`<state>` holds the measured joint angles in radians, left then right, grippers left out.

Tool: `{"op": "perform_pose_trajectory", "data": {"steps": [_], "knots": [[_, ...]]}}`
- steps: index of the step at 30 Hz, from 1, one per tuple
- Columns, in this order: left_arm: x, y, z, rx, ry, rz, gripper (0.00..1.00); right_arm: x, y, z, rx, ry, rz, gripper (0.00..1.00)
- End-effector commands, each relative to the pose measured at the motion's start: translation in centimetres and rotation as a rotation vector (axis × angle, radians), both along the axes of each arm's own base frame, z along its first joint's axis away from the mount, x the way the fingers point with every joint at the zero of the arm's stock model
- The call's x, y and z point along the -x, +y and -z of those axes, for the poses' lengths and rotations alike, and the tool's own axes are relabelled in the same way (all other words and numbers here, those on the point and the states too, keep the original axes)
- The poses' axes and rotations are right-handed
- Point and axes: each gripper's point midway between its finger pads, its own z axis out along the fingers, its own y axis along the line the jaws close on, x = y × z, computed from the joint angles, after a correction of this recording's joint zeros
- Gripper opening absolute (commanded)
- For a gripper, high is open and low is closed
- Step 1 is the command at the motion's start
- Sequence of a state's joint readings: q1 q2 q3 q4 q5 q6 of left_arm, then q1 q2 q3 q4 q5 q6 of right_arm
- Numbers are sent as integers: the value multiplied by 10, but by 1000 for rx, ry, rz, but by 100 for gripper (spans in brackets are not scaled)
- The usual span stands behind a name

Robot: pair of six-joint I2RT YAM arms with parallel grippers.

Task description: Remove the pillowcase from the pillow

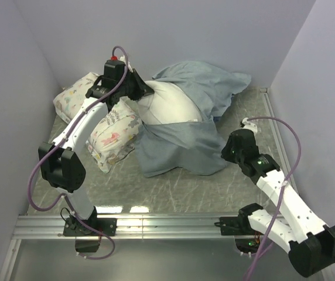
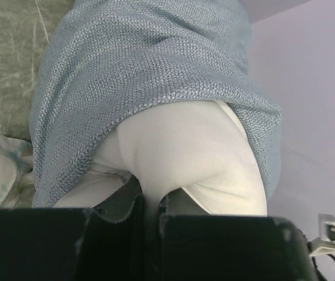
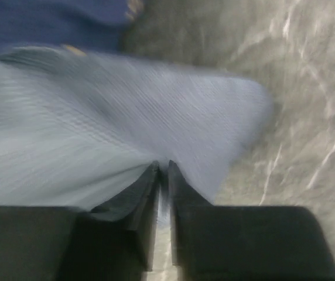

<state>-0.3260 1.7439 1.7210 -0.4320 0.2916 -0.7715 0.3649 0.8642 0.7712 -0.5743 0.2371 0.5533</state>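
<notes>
The off-white pillow (image 1: 168,106) lies at the back of the table, half out of the grey-blue pillowcase (image 1: 182,149), which shows its lighter reverse. My left gripper (image 1: 146,91) is at the pillow's bared left end, shut on a pinch of its white fabric. In the left wrist view the pillow (image 2: 185,146) bulges out of the pillowcase (image 2: 144,64) just beyond the left gripper (image 2: 151,198). My right gripper (image 1: 226,151) is at the case's near right edge. In the blurred right wrist view the right gripper (image 3: 163,167) has its tips slightly open at the pillowcase (image 3: 97,117) edge.
A smaller floral-print pillow (image 1: 113,132) lies under my left arm, with another floral one (image 1: 74,96) behind it by the left wall. White walls close in the left, back and right. A metal rail (image 1: 173,222) runs along the near edge.
</notes>
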Motion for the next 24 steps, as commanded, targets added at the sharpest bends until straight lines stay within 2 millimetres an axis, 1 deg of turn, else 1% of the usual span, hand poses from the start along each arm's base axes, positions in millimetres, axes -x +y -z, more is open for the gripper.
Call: {"op": "perform_pose_trajectory", "data": {"steps": [1, 2, 3, 4, 5, 6, 7, 8, 9, 10, 11, 12, 13, 14, 15, 16, 17, 18, 19, 20, 22, 24], "knots": [[-36, 27, -84, 83, -279, -152, 0, -3, 4, -7, -22, -31, -33, 33], [-36, 24, -82, 83, -274, -148, 0, -1, 9, -22, -21, -60, -58, 44], [-35, 23, -81, 82, -271, -145, 0, 2, 9, -34, -19, -83, -64, 59], [-36, 21, -80, 78, -272, -142, 0, 1, 11, -56, -18, -126, -69, 63], [-35, 19, -79, 74, -272, -142, 0, 6, 17, -63, -20, -128, -96, 66], [-34, 18, -78, 71, -270, -140, 0, 8, 22, -75, -37, -157, -111, 71], [-33, 17, -79, 72, -275, -140, 0, 8, 28, -88, -64, -186, -124, 73], [-33, 16, -78, 72, -273, -140, 0, 9, 39, -97, -83, -208, -158, 73], [-33, 16, -78, 72, -274, -140, 0, 6, 46, -98, -87, -201, -173, 76], [-32, 15, -79, 69, -275, -139, 0, 4, 55, -106, -97, -213, -193, 77], [-32, 14, -79, 68, -276, -140, 0, -1, 70, -103, -83, -200, -220, 79], [-31, 13, -80, 64, -278, -137, 0, -5, 75, -105, -76, -197, -226, 80], [-30, 12, -80, 60, -277, -135, 0, -10, 81, -116, -80, -217, -231, 80], [-30, 11, -79, 59, -276, -136, 0, -17, 84, -121, -84, -235, -229, 81], [-30, 11, -77, 54, -273, -135, 0, -26, 88, -119, -69, -227, -217, 83], [-29, 11, -78, 56, -276, -135, 0, -33, 88, -136, -71, -258, -203, 84], [-29, 11, -76, 52, -273, -135, 0, -40, 91, -131, -49, -232, -194, 84], [-29, 11, -76, 53, -272, -136, 0, -46, 90, -135, -35, -237, -172, 84], [-28, 12, -76, 54, -275, -137, 0, -51, 92, -149, -50, -256, -160, 85], [-27, 11, -74, 54, -270, -135, 0, -56, 95, -146, -43, -241, -155, 85], [-27, 10, -72, 56, -267, -136, 0, -61, 99, -150, -61, -242, -140, 86], [-26, 8, -72, 56, -268, -133, 0, -66, 102, -143, -59, -224, -136, 86]]}}
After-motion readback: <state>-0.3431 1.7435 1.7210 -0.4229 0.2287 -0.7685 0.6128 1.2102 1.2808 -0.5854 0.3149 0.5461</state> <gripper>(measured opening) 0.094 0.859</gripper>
